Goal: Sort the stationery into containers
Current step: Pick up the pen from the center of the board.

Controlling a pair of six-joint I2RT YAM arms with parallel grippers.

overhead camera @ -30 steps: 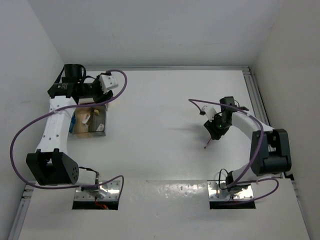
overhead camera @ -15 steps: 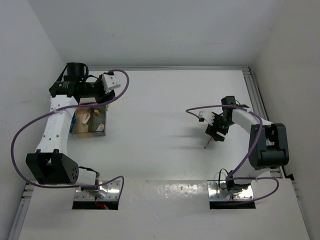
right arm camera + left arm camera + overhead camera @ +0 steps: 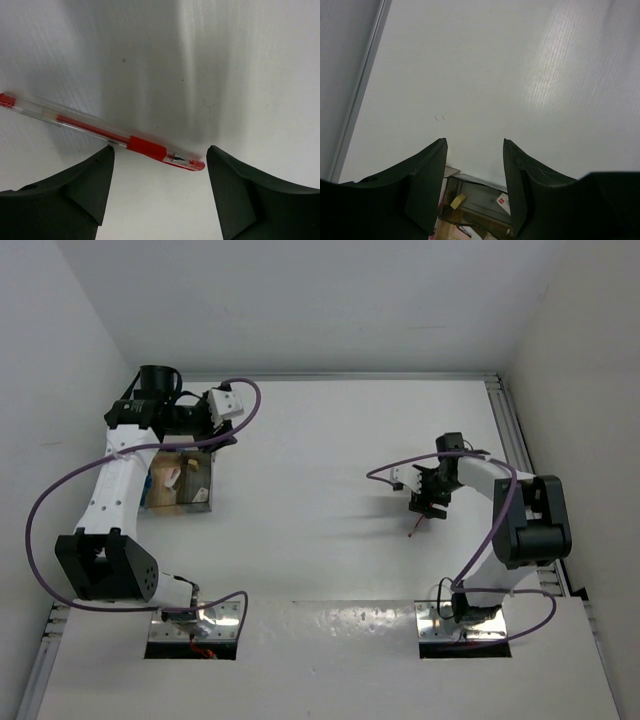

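Note:
A thin red pen (image 3: 100,131) lies flat on the white table, its capped tip to the right. My right gripper (image 3: 160,150) is open just above it, a finger on each side of the pen's grip end, not holding it. In the top view the right gripper (image 3: 426,506) is at the right middle, with the pen's end (image 3: 412,533) showing just below it. The clear box (image 3: 207,504) stands at the left and holds beige erasers (image 3: 185,492) and a white piece (image 3: 170,475). My left gripper (image 3: 205,435) is open and empty over the box's far end. The box (image 3: 480,192) shows between its fingers.
The side walls stand close on the left and right, and a metal rail (image 3: 505,430) runs along the table's right edge. Purple cables (image 3: 60,490) loop from both arms. Bare white table lies between the box and the pen.
My right wrist has turned and shifted slightly over the pen, which has not moved. My left gripper has barely moved.

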